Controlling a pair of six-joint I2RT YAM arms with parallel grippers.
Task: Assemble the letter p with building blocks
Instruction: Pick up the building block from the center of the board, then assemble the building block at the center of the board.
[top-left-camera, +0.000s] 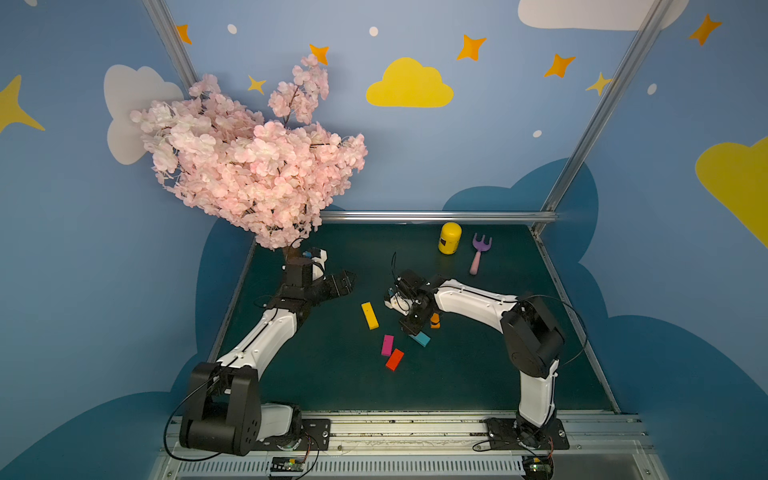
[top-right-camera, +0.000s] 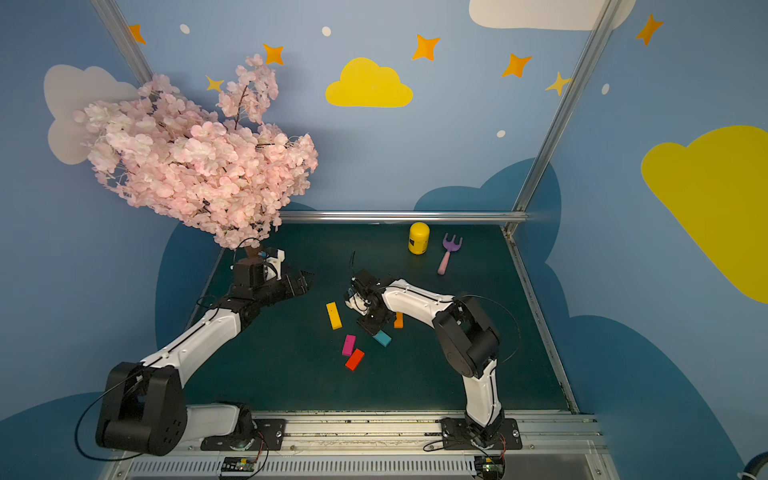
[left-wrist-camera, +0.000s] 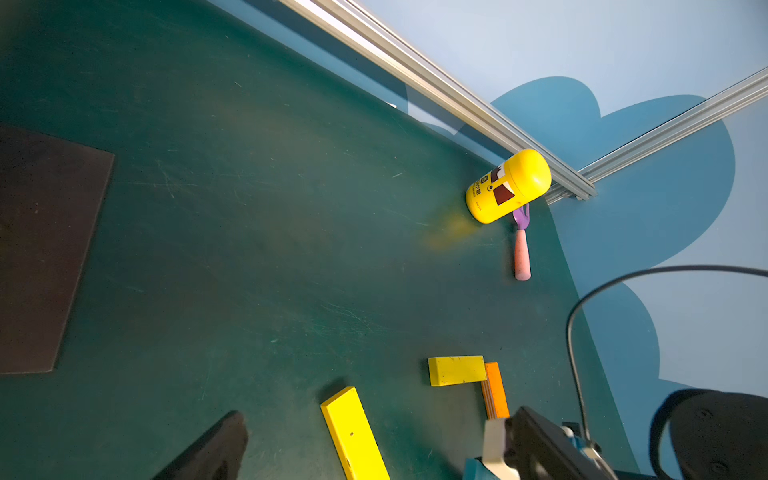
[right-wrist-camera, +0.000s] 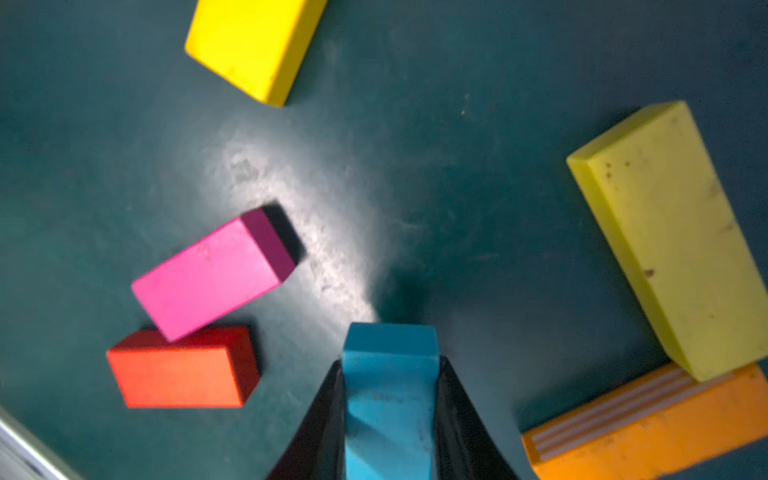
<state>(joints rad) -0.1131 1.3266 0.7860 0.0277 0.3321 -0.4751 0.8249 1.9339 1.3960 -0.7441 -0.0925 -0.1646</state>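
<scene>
Right arm: your right pincer (right-wrist-camera: 390, 363) is clamped tight on the teal bar (right-wrist-camera: 390, 399).
Left arm: your left pincer (top-left-camera: 347, 282) stands wide, holding nothing, well apart from the right pincer.
Loop: orange bar (right-wrist-camera: 648, 428) and short yellow bar (right-wrist-camera: 673, 241) touch just beside the right pincer.
Stem: long yellow bar (top-left-camera: 370, 316), magenta bar (right-wrist-camera: 212, 274) and red bar (right-wrist-camera: 183, 370) lie loose near its other side.

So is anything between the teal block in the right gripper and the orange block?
Nothing visible: the right gripper is shut on the teal block, and only bare mat lies between it and the orange block.
</scene>
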